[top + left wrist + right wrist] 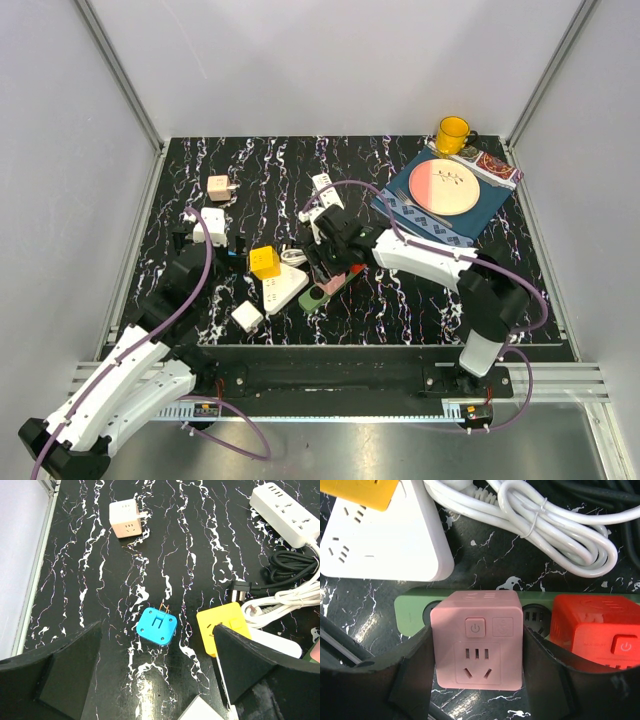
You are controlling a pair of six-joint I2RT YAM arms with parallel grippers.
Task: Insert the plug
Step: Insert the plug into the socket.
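R tool [477, 652] clamped on pink cube plug [477, 630] at green power strip [412, 615]; L tool [157, 665] wide apart, holding nothing.
Pink cube sits on the strip, near a red cube [592, 625] on the same strip, w/ one socket showing btwn them; can't tell if its pins are fully in. White strip [380, 545] and coiled white cable [555, 525] lie just behind. L tool hovers over the worktop [200, 555] above a blue plug [157, 626], a yellow cube [222, 625] just beside it.

Colours: pink cube [477, 637]; green strip [410, 614]; red cube [595, 630]; blue plug [157, 626]; yellow cube [222, 625]; white cable [560, 525]; black table [200, 555], white-veined marble pattern.
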